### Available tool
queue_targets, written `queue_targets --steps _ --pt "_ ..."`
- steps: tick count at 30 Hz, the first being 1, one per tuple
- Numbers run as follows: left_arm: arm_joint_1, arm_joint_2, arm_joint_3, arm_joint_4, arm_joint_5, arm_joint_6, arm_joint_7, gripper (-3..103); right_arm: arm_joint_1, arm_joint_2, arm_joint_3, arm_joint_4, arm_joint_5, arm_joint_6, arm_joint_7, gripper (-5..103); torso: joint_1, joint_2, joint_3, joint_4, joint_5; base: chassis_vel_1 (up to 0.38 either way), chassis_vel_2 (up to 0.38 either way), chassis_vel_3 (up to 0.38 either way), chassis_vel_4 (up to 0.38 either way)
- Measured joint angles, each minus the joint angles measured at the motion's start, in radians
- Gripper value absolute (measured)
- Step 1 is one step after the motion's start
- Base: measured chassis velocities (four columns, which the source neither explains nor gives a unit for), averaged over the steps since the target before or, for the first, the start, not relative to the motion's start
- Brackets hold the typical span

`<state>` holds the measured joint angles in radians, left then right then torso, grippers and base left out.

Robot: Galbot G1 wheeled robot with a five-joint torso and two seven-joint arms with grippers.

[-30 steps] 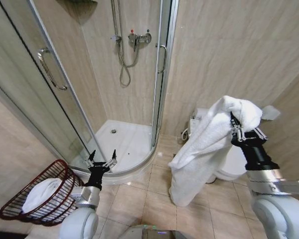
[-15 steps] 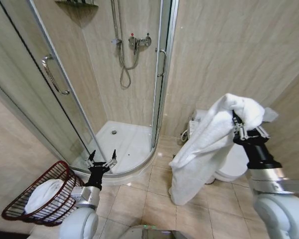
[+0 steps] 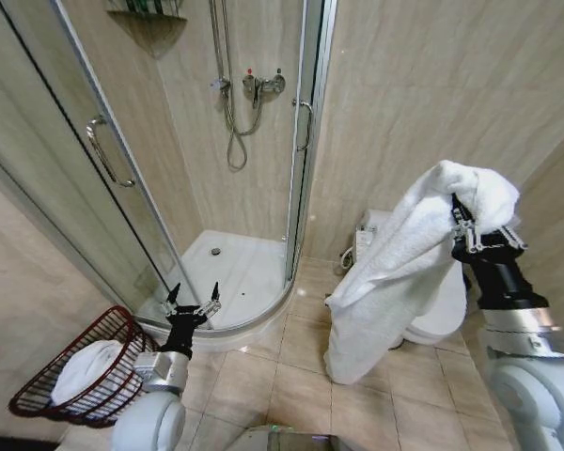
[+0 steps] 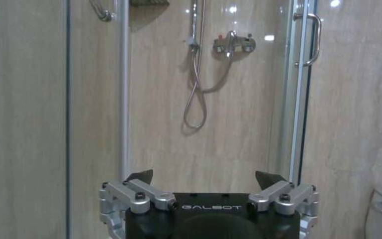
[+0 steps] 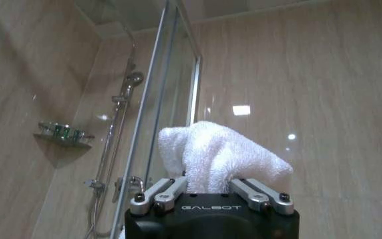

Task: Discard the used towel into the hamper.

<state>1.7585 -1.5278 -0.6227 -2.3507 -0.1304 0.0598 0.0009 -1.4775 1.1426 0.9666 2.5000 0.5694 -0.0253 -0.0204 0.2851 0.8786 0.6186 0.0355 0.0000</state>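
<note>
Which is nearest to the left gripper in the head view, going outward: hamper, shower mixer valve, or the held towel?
From the left gripper, low on the left:
1. Hamper, on the floor to its left.
2. Towel, hanging from the right gripper.
3. Shower mixer valve, high on the wall.

The head camera is looking forward and down from above both arms, taking in the shower enclosure (image 3: 235,188) and floor at a distance. The left wrist camera is sitting just behind the left gripper (image 4: 204,179), facing the shower mixer (image 4: 234,45) level. The right wrist camera is aiming steeply upward past the right gripper (image 5: 208,186). All 3 views are sharing the shower hose (image 5: 108,149).
</note>
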Motion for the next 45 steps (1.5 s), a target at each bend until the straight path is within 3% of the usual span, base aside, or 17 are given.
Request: queue_targets --steps 45 --pt "0.000 0.000 0.000 0.000 0.000 0.000 0.000 100 0.033 -0.029 -0.003 0.000 -0.026 0.014 -0.026 13 0.098 0.220 0.122 -0.0001 0.0000 0.000 0.000 0.000 0.000"
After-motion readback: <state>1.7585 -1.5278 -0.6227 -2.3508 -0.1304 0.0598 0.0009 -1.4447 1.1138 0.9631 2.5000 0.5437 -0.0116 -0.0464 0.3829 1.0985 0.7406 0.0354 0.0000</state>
